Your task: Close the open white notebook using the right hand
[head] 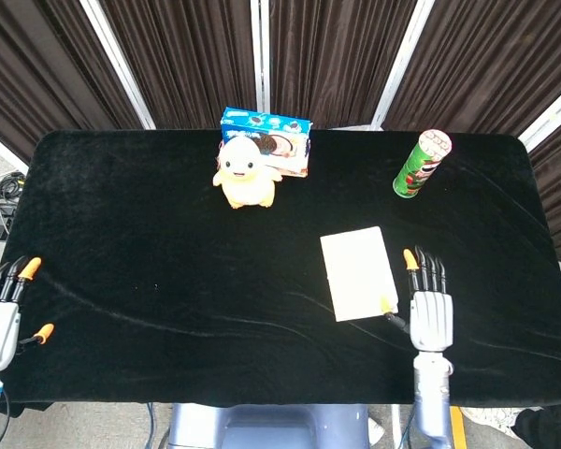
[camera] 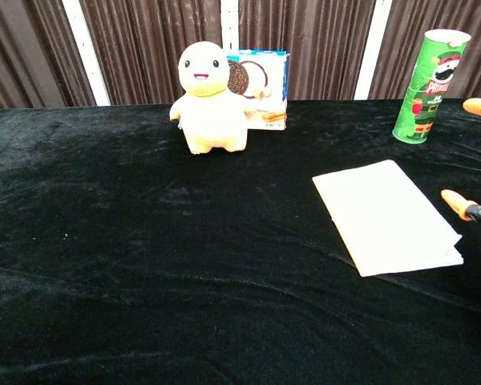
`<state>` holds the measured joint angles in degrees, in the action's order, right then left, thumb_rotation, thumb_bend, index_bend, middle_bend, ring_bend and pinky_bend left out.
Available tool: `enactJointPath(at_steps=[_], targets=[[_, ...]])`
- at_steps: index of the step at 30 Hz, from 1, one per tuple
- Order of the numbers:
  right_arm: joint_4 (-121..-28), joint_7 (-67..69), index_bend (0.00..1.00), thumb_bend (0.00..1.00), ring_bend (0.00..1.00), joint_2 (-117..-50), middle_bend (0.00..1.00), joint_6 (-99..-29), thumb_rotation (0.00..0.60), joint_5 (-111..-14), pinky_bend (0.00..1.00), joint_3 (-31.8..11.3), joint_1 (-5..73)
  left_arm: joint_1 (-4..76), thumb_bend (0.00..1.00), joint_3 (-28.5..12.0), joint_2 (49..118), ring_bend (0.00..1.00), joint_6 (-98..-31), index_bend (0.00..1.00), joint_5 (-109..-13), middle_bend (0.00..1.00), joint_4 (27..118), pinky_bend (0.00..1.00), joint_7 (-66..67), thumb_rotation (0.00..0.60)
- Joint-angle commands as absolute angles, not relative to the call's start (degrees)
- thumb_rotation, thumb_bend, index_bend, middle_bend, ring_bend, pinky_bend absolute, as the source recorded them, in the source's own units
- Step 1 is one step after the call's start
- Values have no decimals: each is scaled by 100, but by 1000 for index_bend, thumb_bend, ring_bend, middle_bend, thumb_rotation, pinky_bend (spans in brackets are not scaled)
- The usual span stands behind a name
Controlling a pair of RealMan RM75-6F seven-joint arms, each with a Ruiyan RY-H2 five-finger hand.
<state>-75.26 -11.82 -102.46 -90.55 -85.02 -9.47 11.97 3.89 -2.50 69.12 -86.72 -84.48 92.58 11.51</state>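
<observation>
1. A table [head: 122,234] under black cloth carries everything.
2. Far, middle: a yellow plush [head: 246,172] with a cookie box [head: 266,131] just behind it.
3. Far right: an upright green can [head: 421,164].
4. Near right: a white notebook [head: 358,272], closed and lying flat.

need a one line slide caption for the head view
Notebook lies closed on the black table; open right hand beside it, toy and can behind.

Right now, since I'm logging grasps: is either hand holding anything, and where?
Nothing is held. The right hand lies open beside the closed notebook, its thumb tip near the notebook's corner. The left hand is open and apart from everything.
</observation>
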Motion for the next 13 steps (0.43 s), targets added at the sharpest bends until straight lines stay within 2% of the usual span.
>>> enactJointPath(at_steps=[1, 3, 6, 13], targets=[[-8463, -1259, 0, 158, 0, -9086, 0, -8337, 600, -8531, 0, -572, 1217, 425, 179, -186, 6930, 0, -8674, 0, -8628, 0, 9154, 0, 1089, 600], [-8723, -1449, 0, 145, 0, -8546, 0, -8155, 600, -8583, 0, -439, 1219, 439, 175, -153, 6970, 0, -8737, 0, -8791, 0, 9061, 0, 1064, 600], [-8829, -1584, 0, 138, 0, -8131, 0, -8223, 600, -8732, 0, -335, 1159, 435, 171, -137, 7030, 0, -8830, 0, -8923, 0, 8971, 0, 1019, 600], [-8640, -1344, 0, 136, 0, -7757, 0, -8696, 600, -9081, 0, -111, 858, 414, 170, -72, 7140, 0, -8890, 0, -9055, 0, 8870, 0, 1132, 600]])
